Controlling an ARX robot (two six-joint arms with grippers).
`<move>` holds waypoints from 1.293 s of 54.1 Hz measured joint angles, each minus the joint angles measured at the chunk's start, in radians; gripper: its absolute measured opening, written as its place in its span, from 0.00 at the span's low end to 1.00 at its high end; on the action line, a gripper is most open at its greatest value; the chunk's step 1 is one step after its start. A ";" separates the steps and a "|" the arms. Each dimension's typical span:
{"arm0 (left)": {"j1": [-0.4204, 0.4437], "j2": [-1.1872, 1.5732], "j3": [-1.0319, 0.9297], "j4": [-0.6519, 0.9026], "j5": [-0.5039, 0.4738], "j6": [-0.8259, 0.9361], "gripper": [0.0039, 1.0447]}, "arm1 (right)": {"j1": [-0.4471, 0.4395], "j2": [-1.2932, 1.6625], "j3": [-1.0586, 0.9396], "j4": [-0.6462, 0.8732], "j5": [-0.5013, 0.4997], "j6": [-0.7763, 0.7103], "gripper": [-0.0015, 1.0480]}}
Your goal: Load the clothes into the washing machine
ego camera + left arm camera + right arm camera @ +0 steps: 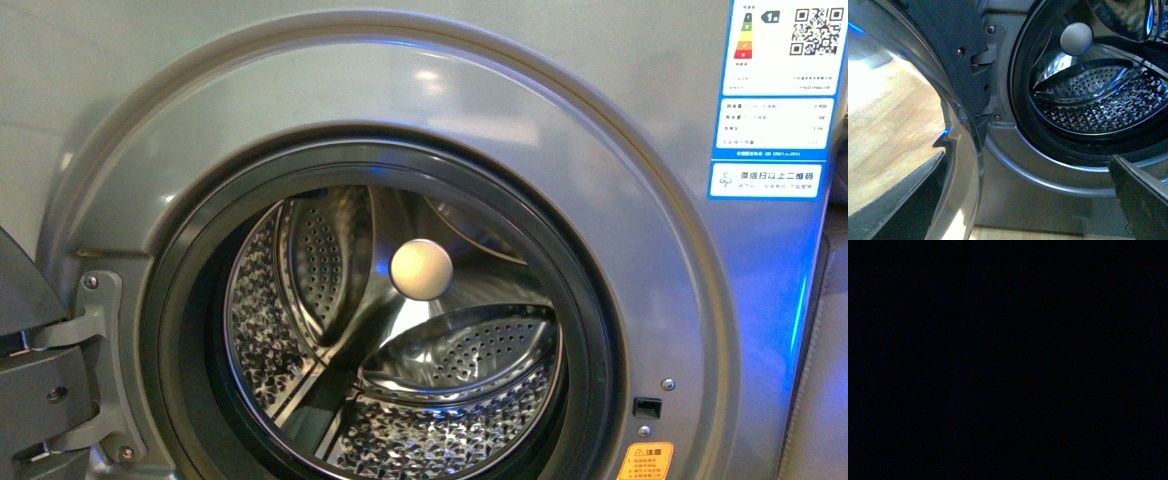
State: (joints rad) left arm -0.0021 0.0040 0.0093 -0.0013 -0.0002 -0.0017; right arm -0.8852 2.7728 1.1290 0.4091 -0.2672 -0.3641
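Note:
The washing machine (640,250) is silver-grey and fills the front view, its round opening ringed by a dark rubber gasket (590,330). Its perforated steel drum (450,420) shows bare metal with a pale round knob (421,269) at the back. No clothes show in any view. In the left wrist view my left gripper (1027,170) is open, its dark fingers (1143,200) wide apart with nothing between them. It hangs low in front of the machine's lower front panel (1038,200), just below the opening and beside the door hinge. The right wrist view is dark, so my right gripper cannot be judged.
The machine's door (30,350) stands swung open at the left on its hinge (95,330). Its curved glass (908,125) reflects a light wooden floor close to my left gripper. Blue-white labels (775,95) and a yellow warning sticker (645,462) sit on the machine's right side.

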 joint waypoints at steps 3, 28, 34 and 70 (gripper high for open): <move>0.000 0.000 0.000 0.000 0.000 0.000 0.94 | 0.000 0.013 0.007 0.002 0.002 -0.003 0.93; 0.000 0.000 0.000 0.000 0.000 0.000 0.94 | -0.005 0.094 0.040 0.031 0.001 -0.024 0.93; 0.000 0.000 0.000 0.000 0.000 0.000 0.94 | -0.007 0.108 0.045 0.039 0.001 -0.035 0.93; 0.000 0.000 0.000 0.000 0.000 0.000 0.94 | -0.013 0.111 0.032 0.050 -0.016 -0.049 0.52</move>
State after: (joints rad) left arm -0.0021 0.0040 0.0093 -0.0013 -0.0002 -0.0017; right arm -0.8978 2.8838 1.1614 0.4587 -0.2836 -0.4129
